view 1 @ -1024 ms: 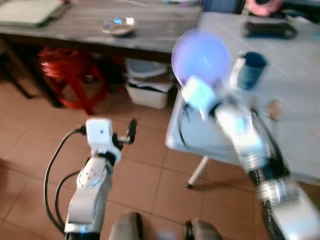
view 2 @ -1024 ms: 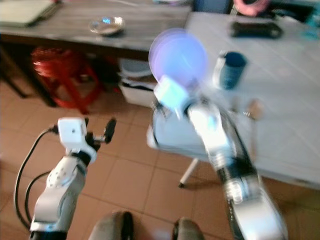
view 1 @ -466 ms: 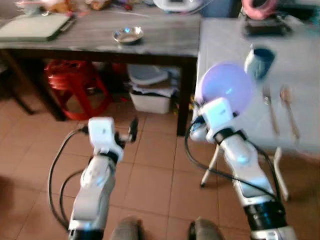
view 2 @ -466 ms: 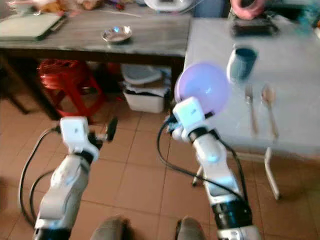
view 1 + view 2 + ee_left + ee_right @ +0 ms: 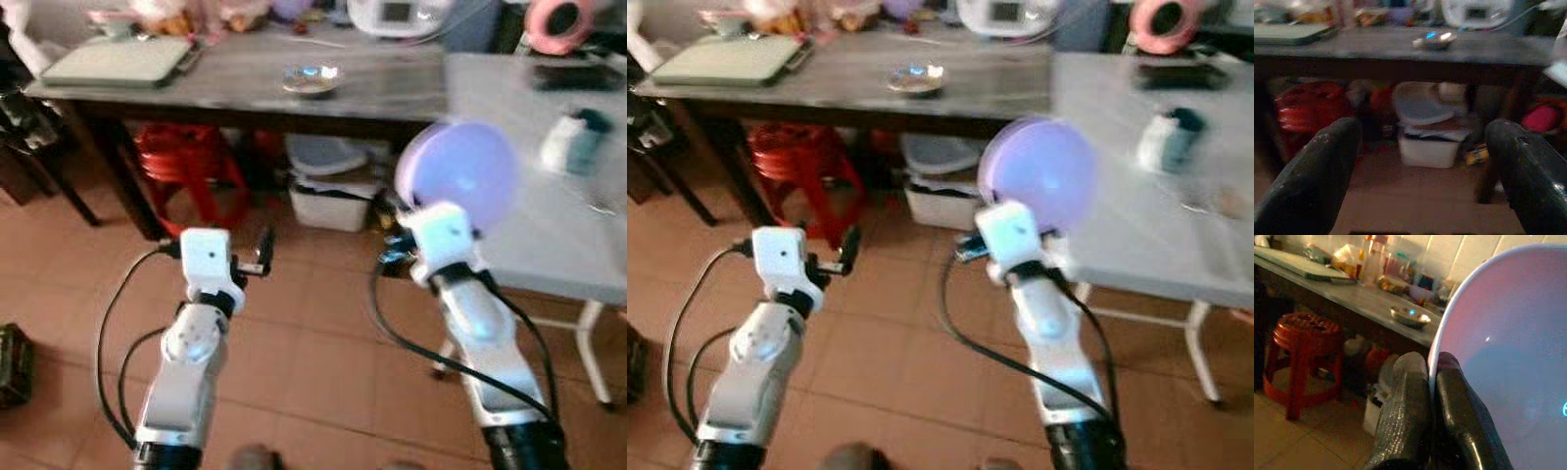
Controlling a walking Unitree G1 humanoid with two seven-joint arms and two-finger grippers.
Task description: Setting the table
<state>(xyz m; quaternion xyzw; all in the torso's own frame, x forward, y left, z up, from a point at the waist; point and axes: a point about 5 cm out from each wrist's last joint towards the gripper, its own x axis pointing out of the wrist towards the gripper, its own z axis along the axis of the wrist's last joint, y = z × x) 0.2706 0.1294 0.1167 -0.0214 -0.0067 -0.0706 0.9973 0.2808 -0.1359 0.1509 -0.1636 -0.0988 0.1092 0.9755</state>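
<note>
A long dark wooden table [image 5: 245, 93] carries a small shiny metal dish [image 5: 311, 78]. The right gripper [image 5: 1431, 396] pinches the rim of a round, smooth lavender plate [image 5: 457, 176], upright beside the pale table [image 5: 549, 225]. The left gripper [image 5: 1422, 161] is spread wide, empty.

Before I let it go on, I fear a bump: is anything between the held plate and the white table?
Nothing visible: the right tool grips the purple plate by its rim at the white table edge; the mug stands farther back.
</note>
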